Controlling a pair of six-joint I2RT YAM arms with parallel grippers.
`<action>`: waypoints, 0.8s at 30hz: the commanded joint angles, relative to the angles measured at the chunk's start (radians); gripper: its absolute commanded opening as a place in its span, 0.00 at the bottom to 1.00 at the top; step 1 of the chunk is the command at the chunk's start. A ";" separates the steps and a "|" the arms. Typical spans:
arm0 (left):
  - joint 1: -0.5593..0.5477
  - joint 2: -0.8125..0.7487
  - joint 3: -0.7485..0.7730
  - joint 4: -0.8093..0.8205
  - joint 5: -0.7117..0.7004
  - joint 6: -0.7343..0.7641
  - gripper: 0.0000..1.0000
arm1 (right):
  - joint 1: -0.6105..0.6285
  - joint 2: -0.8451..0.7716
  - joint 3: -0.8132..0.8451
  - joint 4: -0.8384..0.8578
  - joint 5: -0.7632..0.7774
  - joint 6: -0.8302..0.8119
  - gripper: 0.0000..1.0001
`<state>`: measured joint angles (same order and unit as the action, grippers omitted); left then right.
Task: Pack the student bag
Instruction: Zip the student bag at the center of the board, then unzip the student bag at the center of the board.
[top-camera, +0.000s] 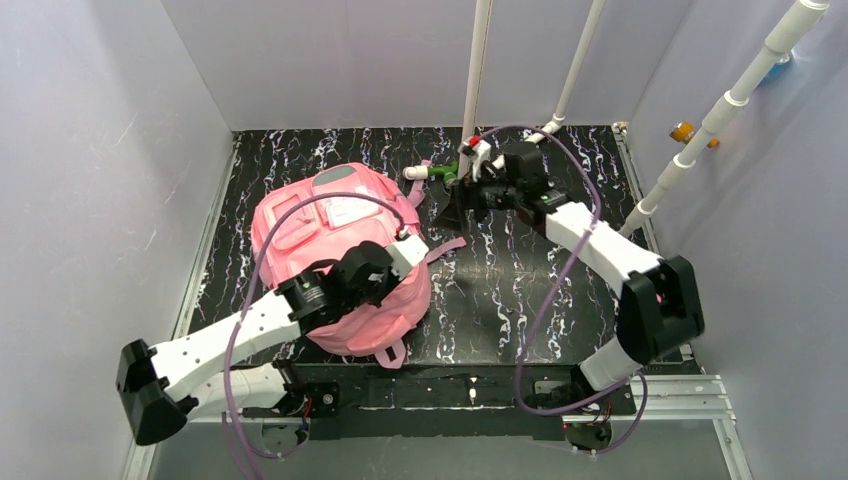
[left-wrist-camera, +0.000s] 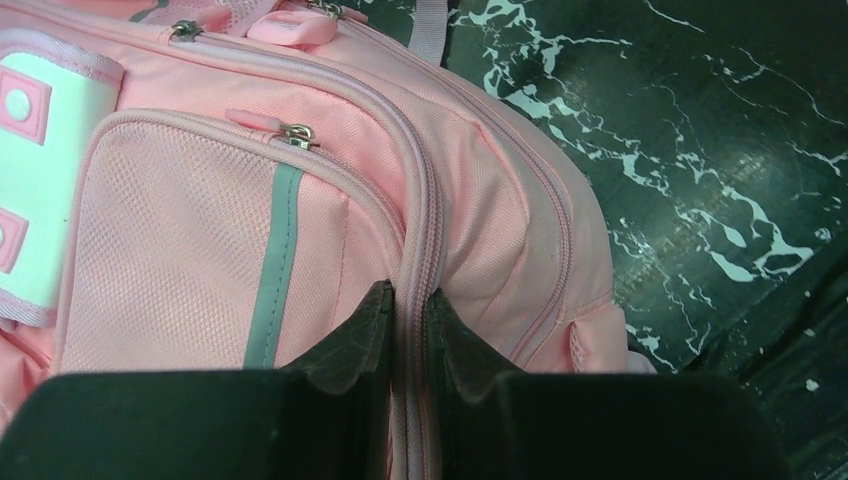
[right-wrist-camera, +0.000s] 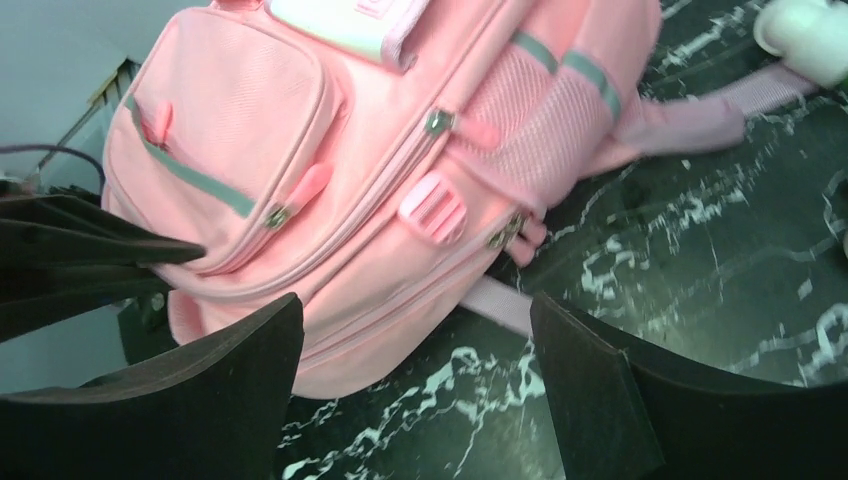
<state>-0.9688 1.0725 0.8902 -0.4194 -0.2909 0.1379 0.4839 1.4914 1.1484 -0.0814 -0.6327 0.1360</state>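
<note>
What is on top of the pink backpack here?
The left gripper sits on the student bag, pinching its zipper seam. The fabric under the left arm is covered, and the bag's inside is not visible.

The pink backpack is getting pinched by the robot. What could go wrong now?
1. The left gripper pinches only a thin zipper ridge of the student bag; the soft fabric might slip out if it pulls.
2. The zippers in view look closed, so nothing may fit inside until one opens.
3. The right gripper hangs open near a white and green thing at the far side; it could bump it away.
</note>
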 joint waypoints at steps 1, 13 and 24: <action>0.014 -0.130 -0.101 -0.011 0.096 -0.058 0.09 | 0.049 0.141 0.120 0.027 -0.156 -0.215 0.89; 0.064 -0.310 -0.252 -0.009 0.002 -0.259 0.11 | 0.124 0.273 0.207 -0.039 -0.397 -0.719 0.66; 0.065 -0.318 -0.250 -0.041 0.020 -0.268 0.23 | 0.187 0.327 0.267 -0.144 -0.457 -0.939 0.68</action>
<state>-0.9180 0.7410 0.6518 -0.3485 -0.2466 -0.0723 0.6472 1.7836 1.3430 -0.1658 -1.0306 -0.6785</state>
